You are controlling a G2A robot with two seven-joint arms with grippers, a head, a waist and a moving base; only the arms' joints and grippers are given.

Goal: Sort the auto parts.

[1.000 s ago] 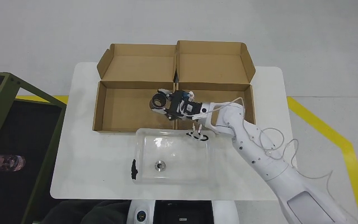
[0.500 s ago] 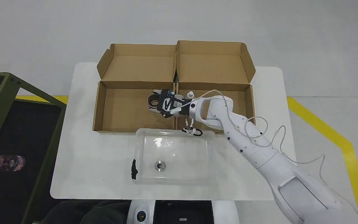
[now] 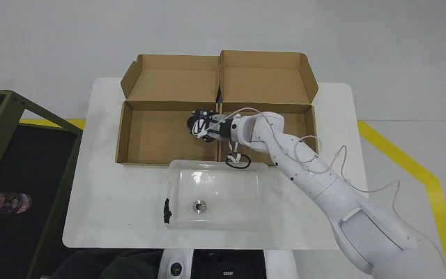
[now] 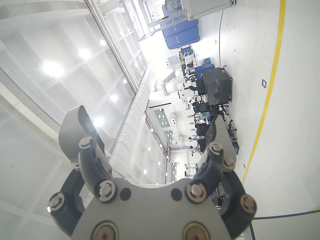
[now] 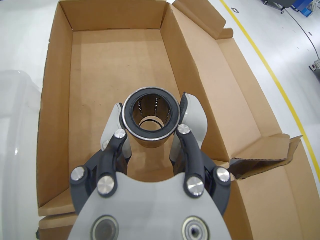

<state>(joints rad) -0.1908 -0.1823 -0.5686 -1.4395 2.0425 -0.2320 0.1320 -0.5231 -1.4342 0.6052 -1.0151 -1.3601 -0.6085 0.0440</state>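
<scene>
The bearing (image 5: 130, 119) in the right gripper (image 5: 151, 106) is showing a bright, smooth metal shell with a matt black ring at its end. The cardboard box (image 5: 120, 63) beneath is looking matt, brown and faintly fibrous, while the white table (image 3: 118, 195) is gleaming smooth and the clear plastic bin (image 3: 230, 192) is catching glossy reflections.

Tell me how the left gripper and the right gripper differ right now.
The left gripper is open and empty; the right gripper is shut on a cylindrical bearing. The left gripper points out into the hall; the right gripper hangs over a cardboard box. Both share the same finger build.
</scene>
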